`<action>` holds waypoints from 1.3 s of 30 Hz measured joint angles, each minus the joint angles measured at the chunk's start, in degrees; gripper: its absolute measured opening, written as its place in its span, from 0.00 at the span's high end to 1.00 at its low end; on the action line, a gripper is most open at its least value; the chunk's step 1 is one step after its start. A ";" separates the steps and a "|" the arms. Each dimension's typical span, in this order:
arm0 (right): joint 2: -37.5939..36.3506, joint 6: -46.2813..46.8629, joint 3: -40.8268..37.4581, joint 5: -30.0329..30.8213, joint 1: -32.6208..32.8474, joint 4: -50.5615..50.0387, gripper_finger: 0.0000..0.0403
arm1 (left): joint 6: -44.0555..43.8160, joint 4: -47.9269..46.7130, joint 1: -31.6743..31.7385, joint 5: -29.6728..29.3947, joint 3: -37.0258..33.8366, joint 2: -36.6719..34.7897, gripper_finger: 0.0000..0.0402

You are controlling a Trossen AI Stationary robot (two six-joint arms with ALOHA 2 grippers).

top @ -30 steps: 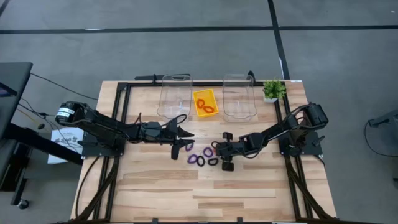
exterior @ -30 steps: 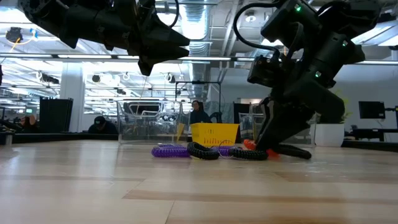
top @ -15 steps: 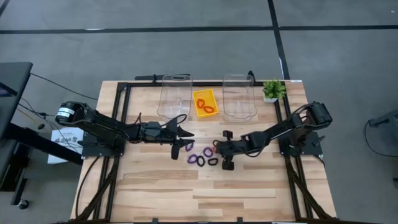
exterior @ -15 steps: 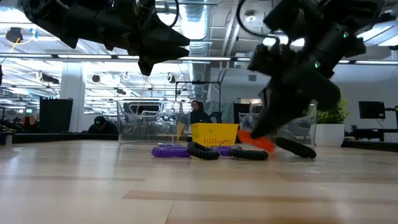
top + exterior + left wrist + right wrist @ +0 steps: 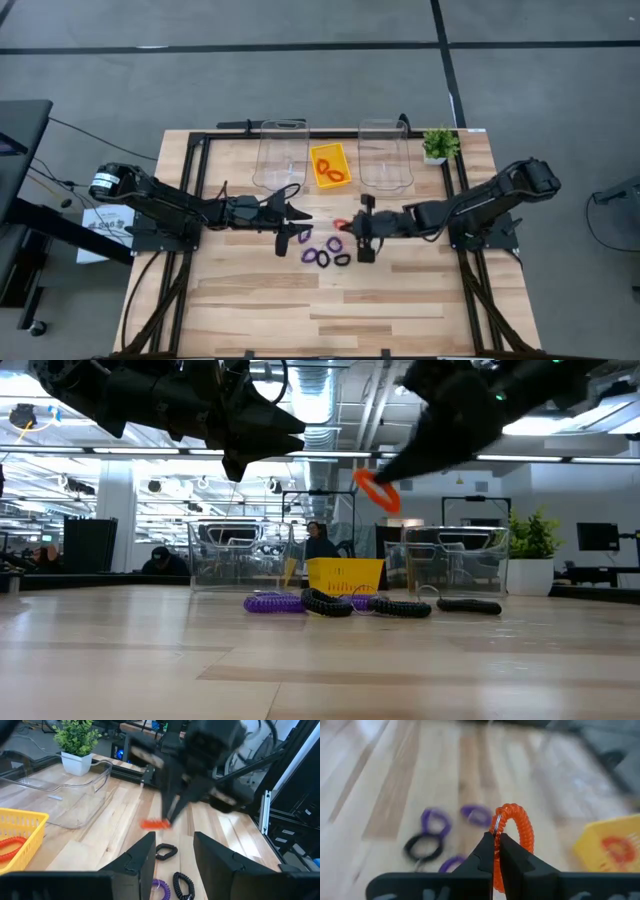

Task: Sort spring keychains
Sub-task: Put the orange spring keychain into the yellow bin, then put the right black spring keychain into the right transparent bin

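Note:
My right gripper (image 5: 347, 227) is shut on an orange-red spring keychain (image 5: 340, 224), held high above the table in the low view (image 5: 377, 490). Purple keychains (image 5: 309, 254) and black ones (image 5: 342, 259) lie flat on the wood below and to its left. They also show in the right wrist view (image 5: 435, 820). My left gripper (image 5: 293, 227) is open and empty, hovering just left of the pile, its fingers (image 5: 146, 856) apart. A yellow tray (image 5: 322, 152) at the far middle holds more orange-red keychains (image 5: 333, 175). My right gripper pinches the orange-red keychain's coil beside its small metal ring (image 5: 496, 824) between its two fingertips. The fingers slant down toward the table's left side. The loop stands out past the fingertips, lifted clear of the table.
Two clear plastic bins (image 5: 279, 155) (image 5: 385, 155) stand on either side of the yellow tray at the far edge. A small potted plant (image 5: 438, 145) stands at the far right corner. Bare wood lies toward the near edge.
My right gripper has risen from the table with the orange-red keychain and gone a little toward the far edge. The keychain has come off the wood and now hangs well above the pile. The other keychains have stayed where they were.

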 joint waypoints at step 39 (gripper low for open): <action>21.65 -2.10 18.60 -8.55 -30.49 -4.70 0.68 | 0.00 -0.87 0.00 0.00 0.00 0.00 0.67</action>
